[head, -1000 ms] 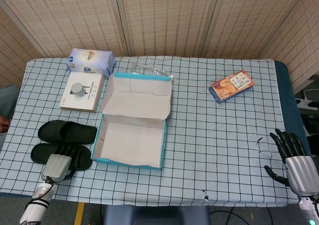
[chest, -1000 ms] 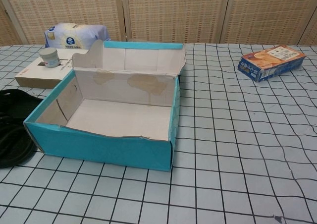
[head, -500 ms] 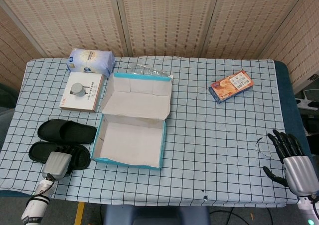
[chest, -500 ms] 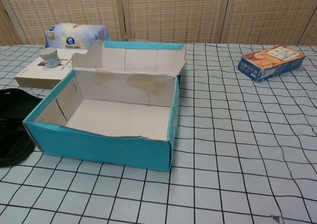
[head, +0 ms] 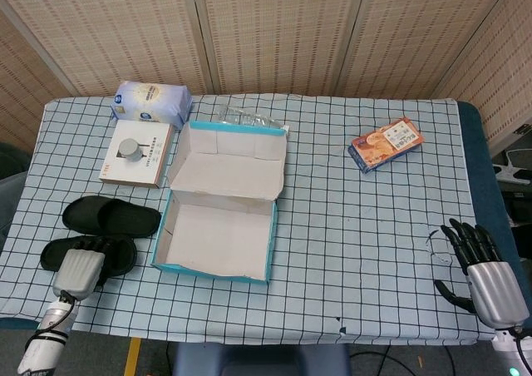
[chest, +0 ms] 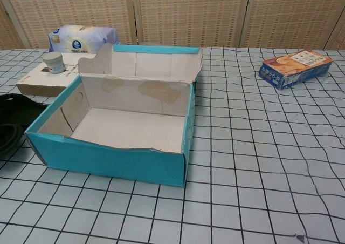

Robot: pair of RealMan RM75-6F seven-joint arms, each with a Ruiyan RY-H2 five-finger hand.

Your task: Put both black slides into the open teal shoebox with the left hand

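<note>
While the teal shoebox point(head: 218, 226) sits open near the middle of the checked surface point(head: 366, 226), its lid folded back and its inside bare, both black slides lie outside it to its left. The far slide point(head: 111, 217) rests flat just beside the box's left wall. The near slide point(head: 90, 254) lies closer to the front edge, and the left hand point(head: 78, 269) rests on its near end, with dark fingers point(head: 98, 245) reaching forward over the strap; whether they are closed around the slide or only lying on it cannot be told from the head view. In the chest view only the dark edges of the slides point(chest: 9, 126) show at the left border, and the left hand is out of that view.

At the front right corner of the surface the right hand point(head: 482, 274) is well apart from everything, palm down, its fingers point(head: 467, 239) spread and holding nothing.

Behind the shoebox, a white flat box point(head: 137, 152) with a small round jar point(head: 128, 148) standing on it lies left of the lid, and a white and blue soft pack point(head: 152, 102) lies beyond that, near the back edge. A clear plastic wrapper point(head: 246, 116) lies just behind the lid. An orange and blue snack box point(head: 386, 143) lies tilted toward the back right, well apart from the shoebox.
</note>
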